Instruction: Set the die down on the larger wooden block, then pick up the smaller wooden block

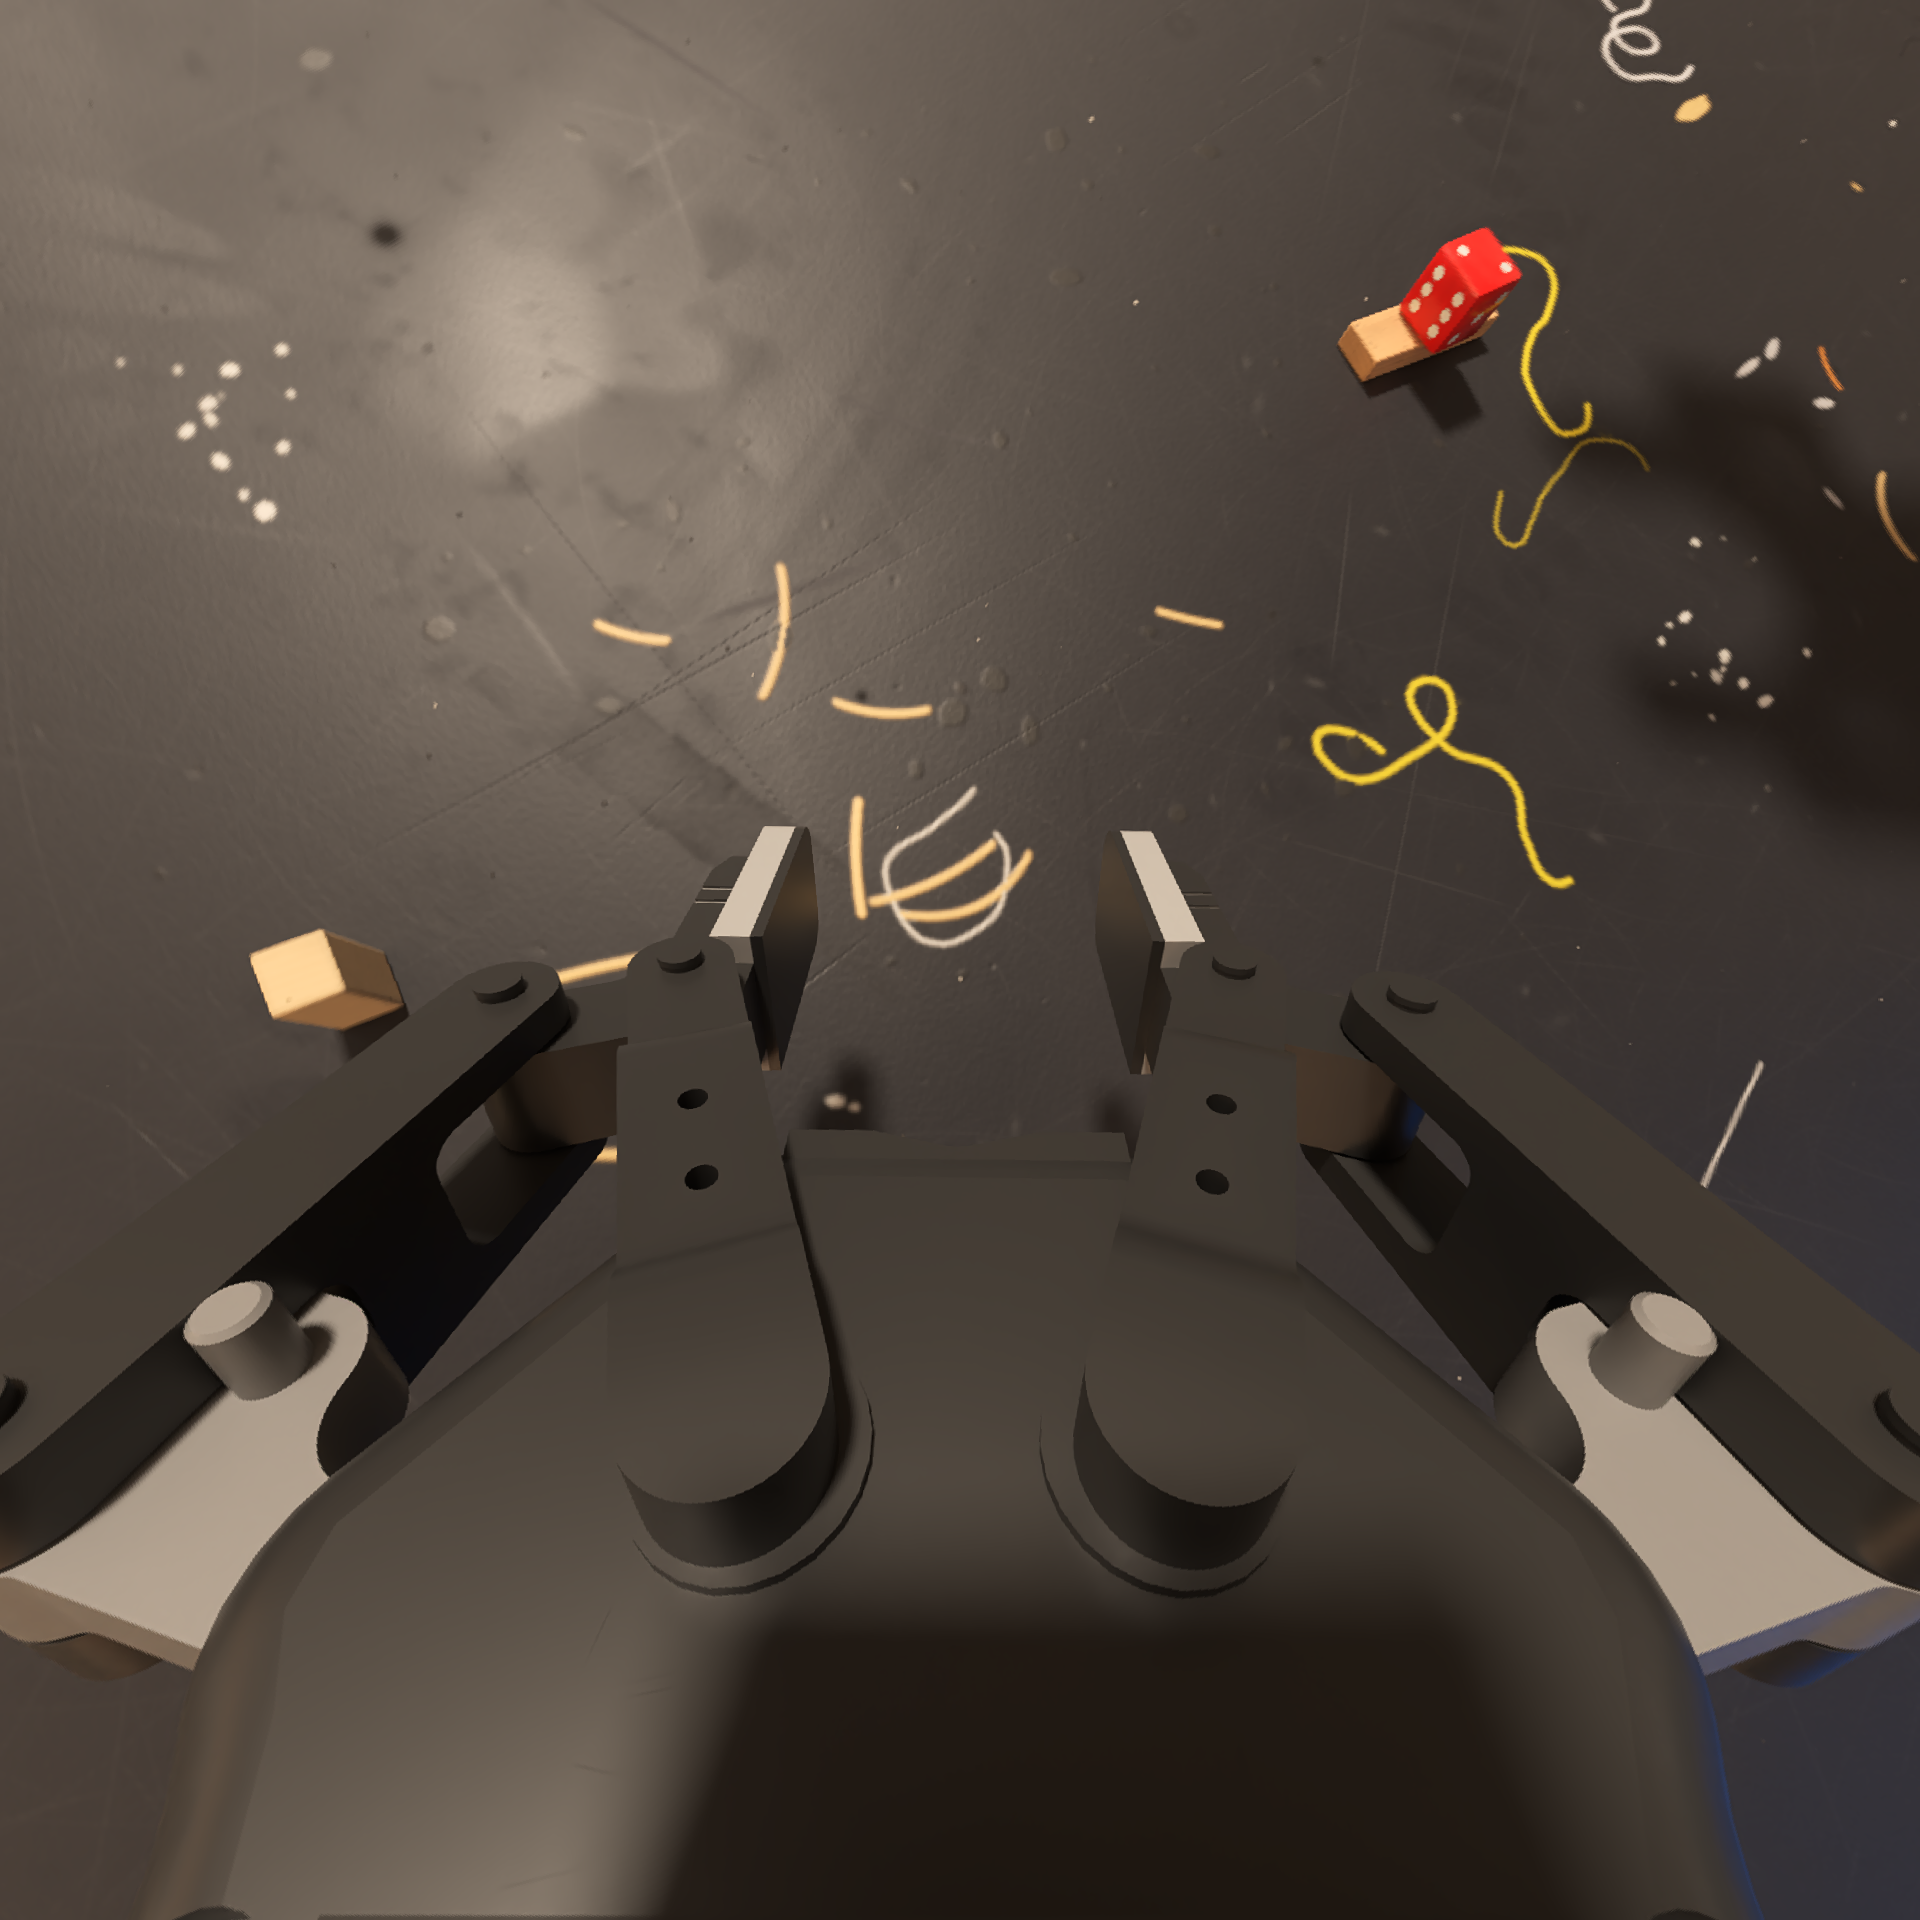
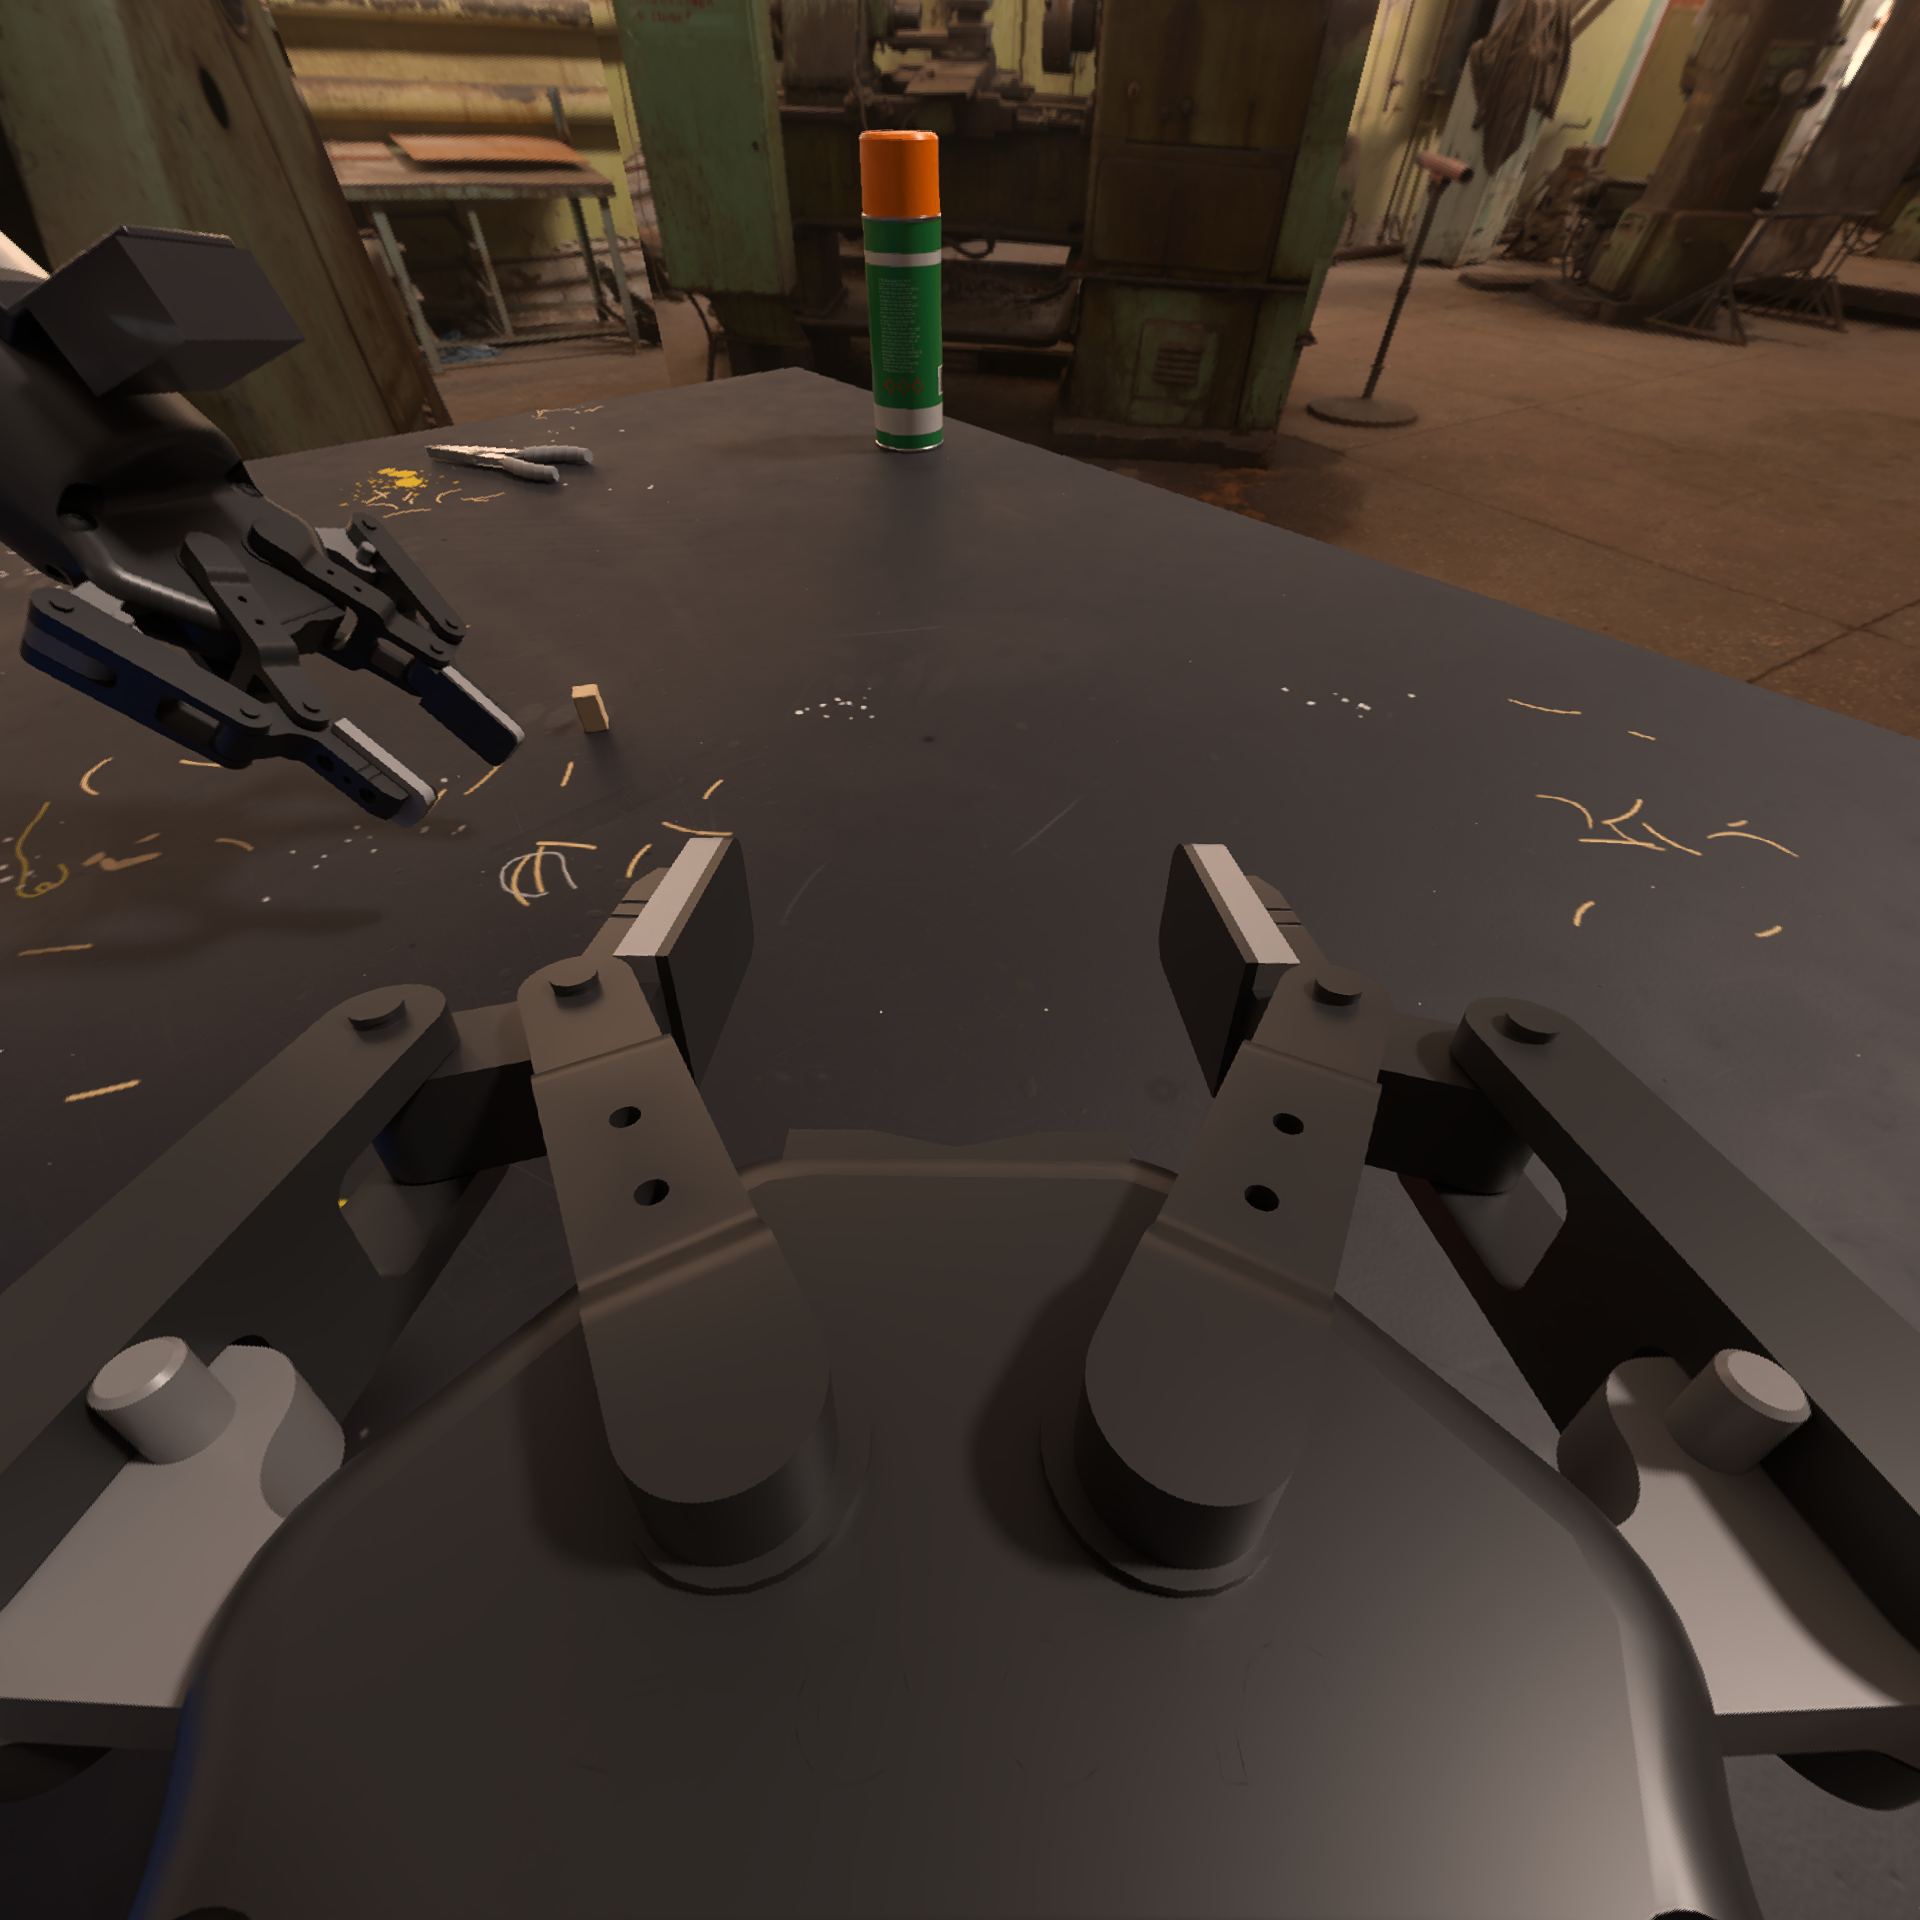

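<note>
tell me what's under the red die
The red die sits on a flat wooden block, tilted, at the block's far end. The block's near end sticks out bare on the dark table; the rest of its top is hidden beneath the die.

- The left gripper (image 1: 956, 904) hangs above the dark table (image 1: 623, 416) with its jaws spread and nothing between them; bare tabletop lies ahead.
- The smaller wooden block (image 1: 324, 979) stands alone just left of that gripper's left finger, clear on every visible side.
- The die (image 1: 1460, 286) rests tilted on the larger wooden block (image 1: 1374, 343), far ahead to the right, with open surface around the pair.
- The right gripper (image 2: 956, 935) faces clear tabletop; 1 spray can (image 2: 901, 291) stands upright at the far edge, and pliers (image 2: 509, 459) lie far left.
</note>
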Controlling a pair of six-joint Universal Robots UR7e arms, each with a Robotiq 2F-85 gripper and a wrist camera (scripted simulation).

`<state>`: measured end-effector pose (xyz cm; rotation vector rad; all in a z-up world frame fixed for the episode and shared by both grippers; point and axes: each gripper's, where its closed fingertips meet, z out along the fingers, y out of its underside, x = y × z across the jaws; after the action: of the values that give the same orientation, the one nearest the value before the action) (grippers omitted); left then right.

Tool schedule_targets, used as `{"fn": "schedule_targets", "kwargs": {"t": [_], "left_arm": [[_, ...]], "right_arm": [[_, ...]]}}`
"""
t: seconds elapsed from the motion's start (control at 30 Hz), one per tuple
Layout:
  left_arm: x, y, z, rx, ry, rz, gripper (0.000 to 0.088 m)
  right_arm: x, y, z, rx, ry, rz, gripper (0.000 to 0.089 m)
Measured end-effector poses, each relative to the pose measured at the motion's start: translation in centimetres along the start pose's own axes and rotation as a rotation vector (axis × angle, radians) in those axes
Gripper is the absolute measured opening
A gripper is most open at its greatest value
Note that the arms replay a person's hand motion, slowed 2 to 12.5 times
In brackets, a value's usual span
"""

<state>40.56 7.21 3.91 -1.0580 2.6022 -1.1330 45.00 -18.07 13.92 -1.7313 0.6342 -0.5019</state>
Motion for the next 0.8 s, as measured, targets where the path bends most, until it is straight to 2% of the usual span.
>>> {"fn": "schedule_targets", "kwargs": {"t": [0.37, 0.57, 0.8], "left_arm": [[-1.0, 1.1, -0.7, 0.009, -0.045, -0.059, 0.0556], [-1.1, 2.1, -1.5, 0.008, -0.063, -0.065, 0.0583], [-2.6, 3.2, -2.9, 0.018, -0.142, -0.079, 0.0582]], "right_arm": [[0.2, 0.2, 0.1, 0.003, 0.009, 0.014, 0.0696], [0.8, 0.1, -0.1, 0.012, 0.03, 0.024, 0.069], [1.3, 0.1, -0.2, 0.027, 0.046, 0.041, 0.0682]]}}
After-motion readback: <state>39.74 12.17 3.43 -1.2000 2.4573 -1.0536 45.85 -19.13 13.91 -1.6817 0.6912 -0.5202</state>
